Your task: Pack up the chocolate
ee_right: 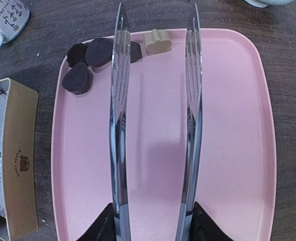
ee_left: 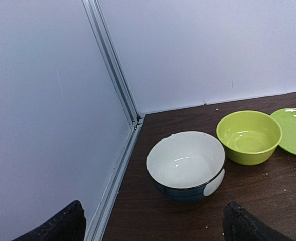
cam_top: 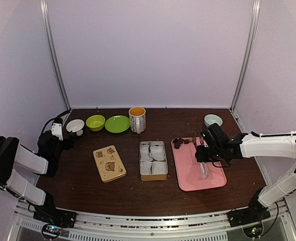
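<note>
Grips metal tongs (ee_right: 119,100) in right end effector (ee_right: 152,228), blades apart over pink tray (ee_right: 228,125). Left end effector (ee_left: 153,228) wide open, empty, near white bowl (ee_left: 185,159). Chocolate (ee_right: 99,51) bunched at tray's far-left corner, left blade crossing it — touching or above, hard to say. Risks: pinching two lumps at once, packed so tight; skidding one off the smooth tray; dropping it short of the tin (ee_right: 22,160). Dark wood-grain worktop (cam_top: 138,196), crumb-flecked; pale lilac walls (cam_top: 148,50), aluminium posts (cam_top: 55,55).

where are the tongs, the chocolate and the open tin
tongs (ee_right: 119,130): right wrist view, on the left blade, mid-length
chocolate (ee_right: 99,51): right wrist view, on the dark piece beside the left blade
open tin (ee_right: 21,155): right wrist view, on its tan side wall
</note>
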`<state>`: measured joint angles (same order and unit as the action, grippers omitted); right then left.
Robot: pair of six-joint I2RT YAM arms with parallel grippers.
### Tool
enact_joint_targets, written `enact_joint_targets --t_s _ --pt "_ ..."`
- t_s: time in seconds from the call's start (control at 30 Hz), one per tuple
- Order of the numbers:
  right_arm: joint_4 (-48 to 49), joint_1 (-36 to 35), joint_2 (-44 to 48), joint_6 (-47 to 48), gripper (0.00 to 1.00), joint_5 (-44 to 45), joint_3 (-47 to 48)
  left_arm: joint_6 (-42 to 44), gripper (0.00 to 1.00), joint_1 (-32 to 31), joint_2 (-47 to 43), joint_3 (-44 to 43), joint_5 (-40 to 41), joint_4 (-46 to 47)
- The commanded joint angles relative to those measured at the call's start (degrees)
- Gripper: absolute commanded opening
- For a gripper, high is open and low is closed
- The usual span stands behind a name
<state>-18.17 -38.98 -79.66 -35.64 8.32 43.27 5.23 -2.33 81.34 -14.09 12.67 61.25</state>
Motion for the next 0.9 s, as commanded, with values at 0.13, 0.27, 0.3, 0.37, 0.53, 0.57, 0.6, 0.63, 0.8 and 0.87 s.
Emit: enact_joint_targets --t_s 0.13,0.27,0.3,0.37,0.53,0.57,0.6,0.63,0.8,0.87 --pt "1.2 2.7 -9.1 5.2 0.45 -2.2 6.7 -0.4 0.98 0.5 0.4 -1.1 -0.7 3.0" --pt "2.4 4.0 -10.1 5.2 0.45 -2.8 6.0 -0.4 0.98 0.4 0.4 -1.1 -0.7 3.0" --pt "3.1 4.4 -10.3 5.2 0.45 -3.6 5.8 -0.5 0.98 0.4 0.4 -1.1 -0.7 3.0" --pt "4.0 5.2 -11.1 5.1 0.44 -5.1 5.5 -0.5 0.98 0.4 0.4 -1.1 -0.6 3.0" --pt "6.7 5.4 -14.3 4.7 0.42 -6.0 5.4 -0.4 0.98 0.4 0.4 -1.1 -0.7 3.1" --pt "7.4 5.4 -14.7 4.6 0.41 -6.6 5.4 -0.4 0.98 0.4 0.4 -1.1 -0.7 3.0" --pt "8.0 5.5 -14.8 4.6 0.41 -6.9 5.3 -0.5 0.98 0.4 0.4 -1.1 -0.7 3.0" --pt "8.2 5.5 -14.9 4.4 0.41 -7.0 5.3 -0.4 0.98 0.4 0.4 -1.1 -0.7 3.0" --pt "7.9 5.6 -16.3 3.6 0.39 -6.2 6.5 -0.4 0.98 0.4 0.4 -1.1 -0.7 3.0" --pt "7.0 5.6 -17.3 3.9 0.38 -6.0 8.0 -0.5 0.98 0.4 0.4 -1.2 -0.7 3.0"
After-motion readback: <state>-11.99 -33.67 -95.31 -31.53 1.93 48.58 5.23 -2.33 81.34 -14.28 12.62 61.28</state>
